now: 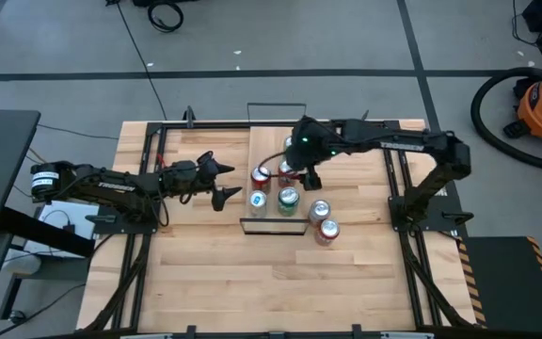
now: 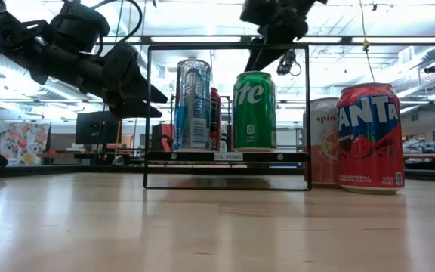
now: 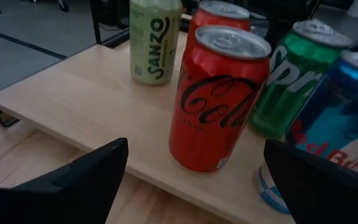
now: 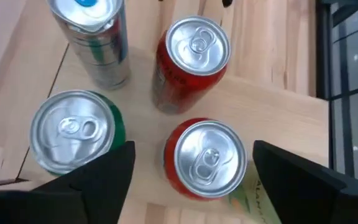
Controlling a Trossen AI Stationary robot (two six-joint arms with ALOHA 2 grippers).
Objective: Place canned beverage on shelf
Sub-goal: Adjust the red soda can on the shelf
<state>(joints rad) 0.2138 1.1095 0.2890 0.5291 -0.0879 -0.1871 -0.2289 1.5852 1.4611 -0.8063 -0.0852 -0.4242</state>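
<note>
High view shows your right gripper (image 1: 298, 172) above the shelf (image 1: 269, 141), fingers parted, holding nothing, directly over a red can (image 4: 202, 158) standing there. Your left gripper (image 1: 224, 181) waits wide open beside the shelf, above the tabletop (image 1: 205, 282).

Five cans sit on the shelf (image 1: 273, 188) — two in front, three behind. Two more cans (image 1: 323, 221) stand on the worktop (image 1: 205, 282) just right of it.
</note>
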